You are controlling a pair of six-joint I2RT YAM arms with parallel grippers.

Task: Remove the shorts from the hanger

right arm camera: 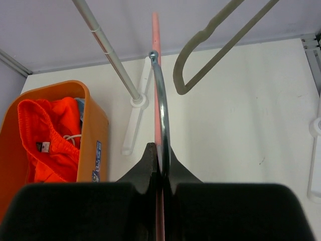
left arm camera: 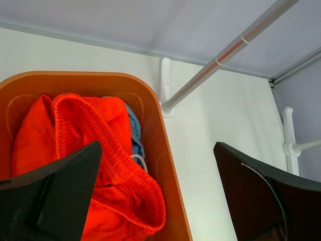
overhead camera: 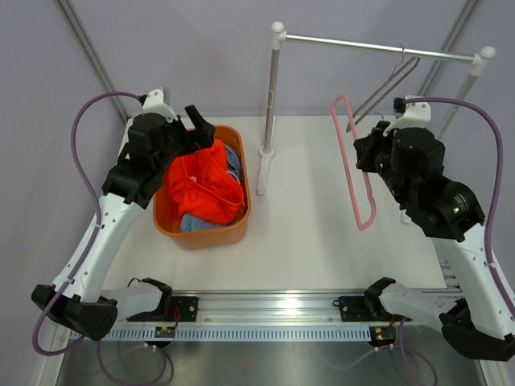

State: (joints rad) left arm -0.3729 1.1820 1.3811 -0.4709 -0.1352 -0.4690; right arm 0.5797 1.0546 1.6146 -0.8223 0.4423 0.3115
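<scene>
White tabletop (overhead camera: pixel 306 241) and grey walls surround us, and both pairs already lie in the orange plastic tub (overhead camera: pixel 239 228): the bright orange fabric shorts (overhead camera: pixel 205 186) heaped on top, the light blue fabric shorts (left arm camera: pixel 134 129) mostly buried, seemingly beneath them. Our left gripper (overhead camera: pixel 200 129) hovers over the tub, fingers spread wide and empty, while our right gripper (right arm camera: pixel 160 165) is clamped on the metal hook of the bare pink plastic hanger (right arm camera: pixel 155 30). We judge the removal done; only the hanger remains to set down.

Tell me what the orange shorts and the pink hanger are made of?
Shorts: soft matte cloth; it crumples, and the waistband is ribbed and stretchy-looking.
Hanger: smooth pink body, probably plastic or coated; its hook is shiny silver, so likely metal.
</scene>
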